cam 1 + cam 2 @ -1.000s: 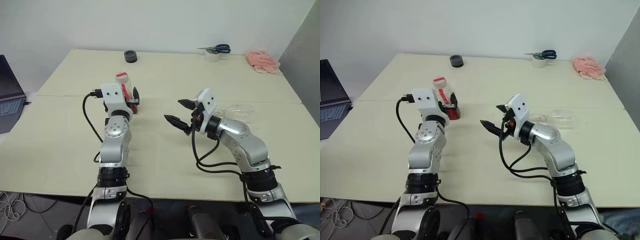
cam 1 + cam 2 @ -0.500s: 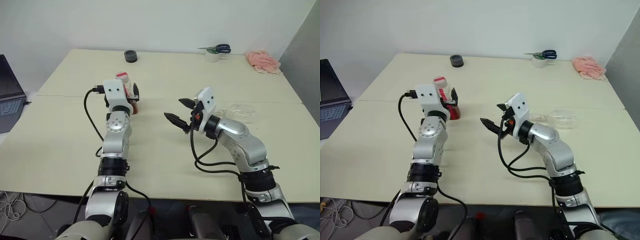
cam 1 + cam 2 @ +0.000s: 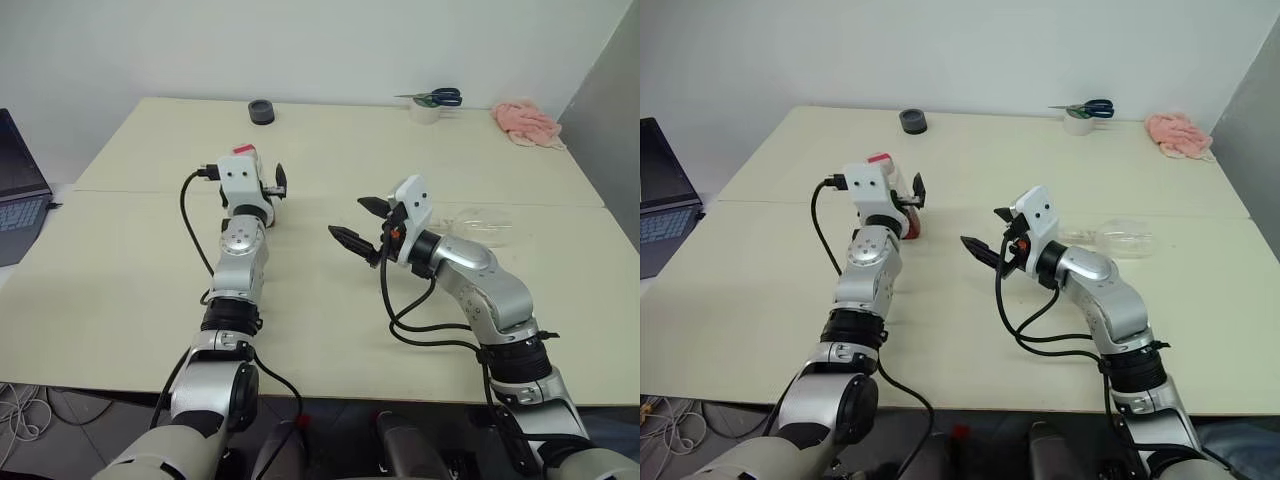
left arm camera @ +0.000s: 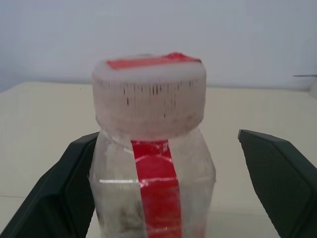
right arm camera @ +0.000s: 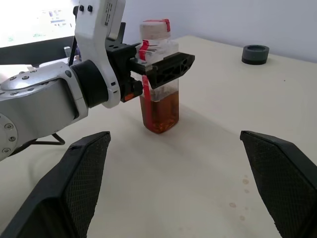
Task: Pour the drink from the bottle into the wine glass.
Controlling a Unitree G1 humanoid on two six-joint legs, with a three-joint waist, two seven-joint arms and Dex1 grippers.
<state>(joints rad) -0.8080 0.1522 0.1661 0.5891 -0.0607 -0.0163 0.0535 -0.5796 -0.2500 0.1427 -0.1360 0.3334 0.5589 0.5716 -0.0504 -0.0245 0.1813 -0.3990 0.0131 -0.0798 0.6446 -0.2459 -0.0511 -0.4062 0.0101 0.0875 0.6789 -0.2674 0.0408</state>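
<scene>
L gripper (image 4: pixel 163 188) is seen wide apart, one finger (image 4: pixel 54 193) either side of the bottle (image 4: pixel 151 148), nothing clamped yet; in the L wrist view the finger on one side looks right against the bottle wall, the other is well clear. Compared w/ a second ago the L arm has been pushed fwd across the table (image 3: pixel 330 300), so the bottle, then ahead of the fingers, is now bracketed between them, as shown in the R wrist view, where the black fingers sit at shoulder height just under the cap (image 5: pixel 153 27). The cap is on. The drink (image 5: pixel 159 111) fills roughly the lower part of the bottle, which stands upright on the L side of the table.

R gripper (image 3: pixel 358 224) is held spread apart too, empty, unmoved, hovering mid-table and pointed toward the bottle. The wine glass (image 3: pixel 480 222) is lying on its side behind the R forearm, well apart from the bottle.

Judged: approach is about done, next is closing on the bottle. Pouring is a long way off – cap to be removed and glass to be stood up first, prob by the R gripper
</scene>
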